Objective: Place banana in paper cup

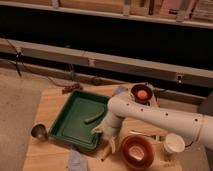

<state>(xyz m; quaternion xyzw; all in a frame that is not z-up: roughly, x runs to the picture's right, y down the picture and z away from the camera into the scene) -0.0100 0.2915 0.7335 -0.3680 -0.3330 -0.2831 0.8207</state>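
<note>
A wooden desk is seen from above and to the front, w/ a grey floor at the left and a dark wall behind. A green tray is set on the left-centre part of the desk, and a short green curved piece is lying inside it, toward its right side. A shiny metal cup is stood just off the tray's left edge.

The white arm is stretched in from the right edge, bent at approx. the desk's centre and turned down toward the near edge. The gripper is held low at the tray's near-right corner. It is wide open, and nothing can be made out as gripped.

The banana is lying on the desk just below the gripper, btw. the tray's near-right corner and the red bowl; only its pale-yellow lower part is shown, and contact w/ the gripper cannot be judged. The paper cup is stood upright near the right end of the desk, to the right of the red bowl and well apart from the banana.

A small dark bowl w/ sth. orange inside is placed at the far edge. A bluish-grey cloth is lying at the near edge, left of the banana. A thin utensil is lying btw. the arm and the red bowl.
</note>
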